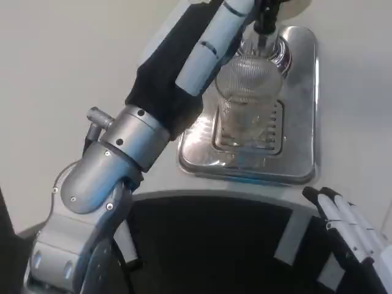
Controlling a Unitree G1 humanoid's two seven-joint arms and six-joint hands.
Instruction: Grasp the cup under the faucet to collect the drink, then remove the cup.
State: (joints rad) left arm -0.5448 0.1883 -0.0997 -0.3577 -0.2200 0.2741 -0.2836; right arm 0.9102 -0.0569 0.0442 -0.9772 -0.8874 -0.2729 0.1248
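Clear ribbed glass cup (247, 92) standing on the slotted grille of a shiny rectangular metal drip tray (303, 110), directly beneath the dark faucet spout (265, 21) at the tray's far edge.

The left hand (211, 43) reaches in from the tray's left edge, its white and black fingers open well above the cup's height, not gripping the glass; the fingertips run out of frame at the top edge. The tray sits at the near edge of the white table (55, 79), with bare surface to its left and right. The right hand (343, 223) hangs below the table's near edge at the lower right corner, partly cut off, fingers straight, close together and holding nothing.
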